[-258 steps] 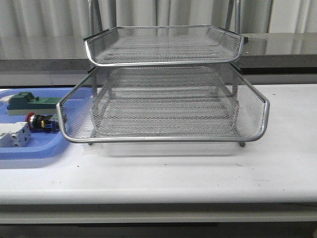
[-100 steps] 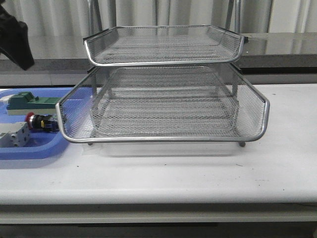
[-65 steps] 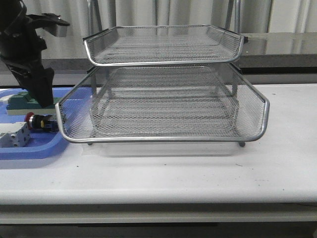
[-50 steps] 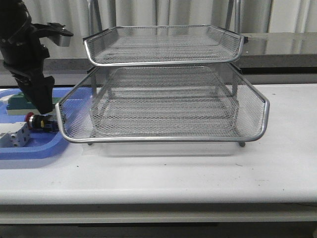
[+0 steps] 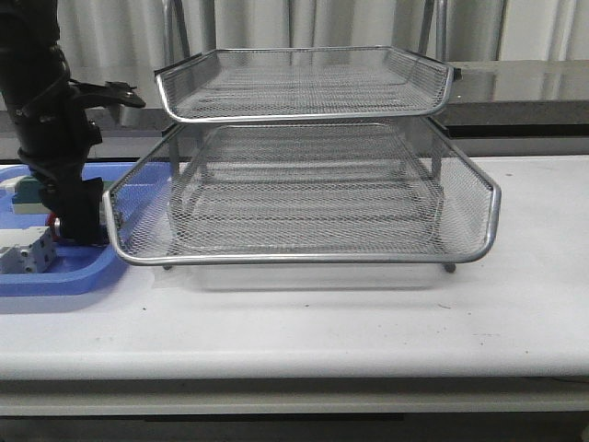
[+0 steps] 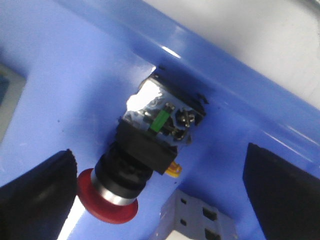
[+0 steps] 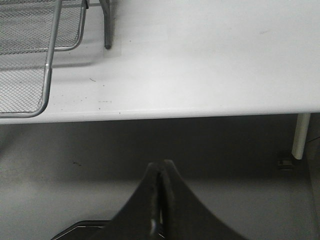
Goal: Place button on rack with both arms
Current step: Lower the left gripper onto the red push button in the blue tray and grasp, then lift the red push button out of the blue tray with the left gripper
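Note:
The button (image 6: 135, 167) lies on its side in the blue tray, its red head (image 6: 106, 204) pointing toward one finger. My left gripper (image 6: 160, 195) is open and low over it, with one dark finger (image 6: 35, 197) by the red head and the other (image 6: 282, 197) well clear on the far side. In the front view the left gripper (image 5: 81, 224) hides nearly all of the button; only a red edge (image 5: 55, 224) shows. The silver wire rack (image 5: 304, 259) stands mid-table. My right gripper (image 7: 161, 167) is shut and empty, beyond the table's edge, out of the front view.
The blue tray (image 5: 55, 276) sits left of the rack and also holds a green block (image 5: 26, 194) and a white switch part (image 5: 23, 257), which lies close beside the button (image 6: 197, 220). The rack's corner and leg (image 7: 47, 75) show in the right wrist view.
My left arm came in from the upper left and dropped down into the blue tray, over the button. The button and the rack have not moved.

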{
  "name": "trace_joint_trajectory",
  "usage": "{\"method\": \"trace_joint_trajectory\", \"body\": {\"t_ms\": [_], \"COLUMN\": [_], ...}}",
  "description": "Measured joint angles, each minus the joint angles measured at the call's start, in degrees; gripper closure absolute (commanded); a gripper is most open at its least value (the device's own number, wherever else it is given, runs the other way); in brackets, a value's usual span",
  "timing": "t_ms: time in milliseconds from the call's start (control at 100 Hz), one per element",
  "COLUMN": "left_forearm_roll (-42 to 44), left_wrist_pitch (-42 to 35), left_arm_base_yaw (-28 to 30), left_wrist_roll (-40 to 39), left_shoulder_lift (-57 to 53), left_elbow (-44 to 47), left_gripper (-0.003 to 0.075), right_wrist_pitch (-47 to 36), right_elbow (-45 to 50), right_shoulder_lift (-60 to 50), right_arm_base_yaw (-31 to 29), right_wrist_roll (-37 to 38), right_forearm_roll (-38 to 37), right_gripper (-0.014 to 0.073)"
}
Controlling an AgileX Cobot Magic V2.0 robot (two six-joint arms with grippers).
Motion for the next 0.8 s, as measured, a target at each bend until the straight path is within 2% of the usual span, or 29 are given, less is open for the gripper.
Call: {"method": "trace_joint_trajectory", "body": {"t_ms": [410,480,600,800], "left_forearm_roll": [-0.41,-0.53,-0.53,-0.53], "left_wrist_pitch": [-1.7,-2.15,-2.52,-2.99], "left_arm_base_yaw": [0.0,0.0,0.0,0.0], "left_wrist_roll": [1.96,1.99,2.35,2.58], "left_shoulder_lift": [2.12,2.12,2.12,2.12], "left_elbow": [-0.12,-0.12,-0.12,-0.12], "left_gripper": [0.0084,0.0106,0.0227,0.0539], "right_wrist_pitch": [0.0,0.0,0.0,0.0], "right_elbow": [0.0,0.0,0.0,0.0], "right_shoulder_lift": [0.0,0.0,0.0,0.0], "right_arm_base_yaw": [0.0,0.0,0.0,0.0], "right_wrist_roll": [0.0,0.0,0.0,0.0], "right_forearm_roll": [0.0,0.0,0.0,0.0], "right_gripper": [0.0664,0.0664,0.0664,0.0664]}}
